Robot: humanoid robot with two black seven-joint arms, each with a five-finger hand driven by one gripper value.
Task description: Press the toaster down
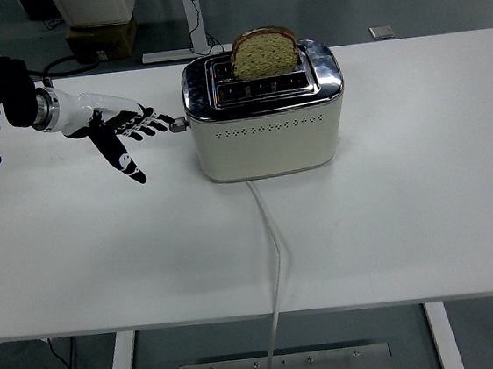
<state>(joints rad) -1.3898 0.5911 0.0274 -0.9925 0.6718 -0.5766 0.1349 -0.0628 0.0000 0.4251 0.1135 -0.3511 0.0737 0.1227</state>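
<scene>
A cream and chrome toaster [266, 121] stands at the table's back middle. A slice of brown bread [264, 53] sticks up out of its rear slot. The toaster's lever knob [178, 125] juts from its left end. My left hand [128, 132] reaches in from the left with fingers spread and flat, thumb pointing down. Its fingertips [163, 120] are right at the lever knob, touching or nearly so. It holds nothing. The right arm is out of view.
The toaster's white cable [273, 243] runs from its front across the white table [408, 211] and over the near edge. A cardboard box [97, 40] and black cables lie on the floor behind the table.
</scene>
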